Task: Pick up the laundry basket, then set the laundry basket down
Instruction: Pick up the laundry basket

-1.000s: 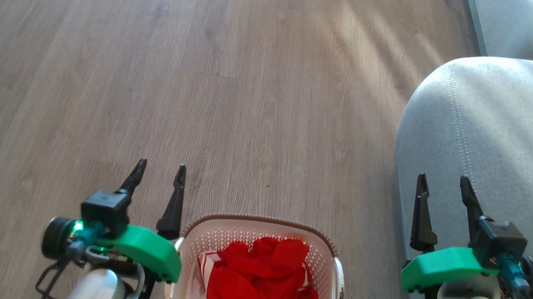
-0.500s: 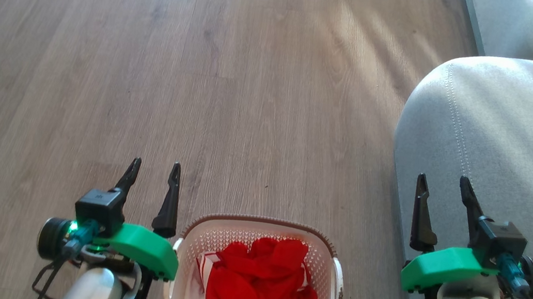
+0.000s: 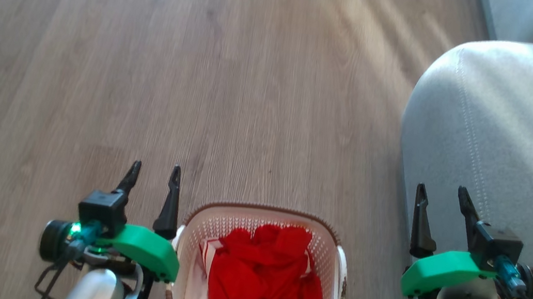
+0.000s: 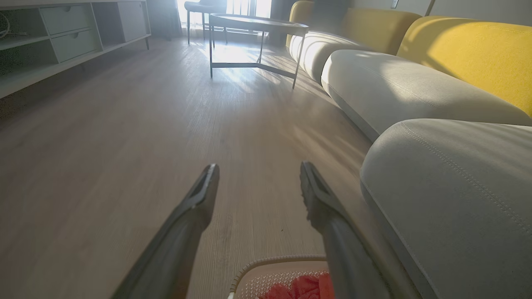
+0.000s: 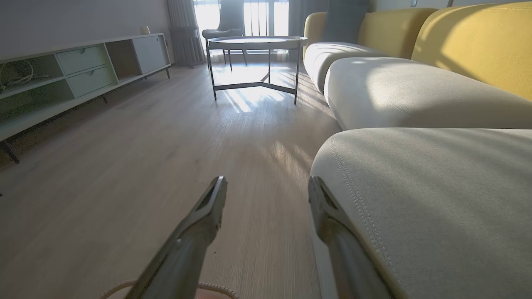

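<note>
The small rounded-rectangular cream plastic laundry basket stood on the floor at the bottom centre of the head view, between the two arms. Its walls were pierced in a fine lattice and its rim was a brown band with a woven look. A smooth white handle curved along its right side. Crumpled red clothes were heaped in it, with a fold of white cloth along its left wall. In the left wrist view its rim showed at the bottom edge.

The left gripper hovered just beside the basket's left side. Its two long, dark, tapering fingers were spread apart with nothing between them, as the left wrist view also showed. The right gripper was well apart from the basket, over the edge of the pale grey fabric sofa cushion. Its fingers were likewise spread and empty.

The grey-brown wood-grain plank floor was matt and streaked with soft sunlight. The cushion was rounded and plump, with a stitched seam along its edge. Behind the row of grey seats rose mustard-yellow upholstered backrests. Farther off stood a round table on thin dark metal legs, and a long low pale cabinet with drawers and open shelves lined the opposite wall.
</note>
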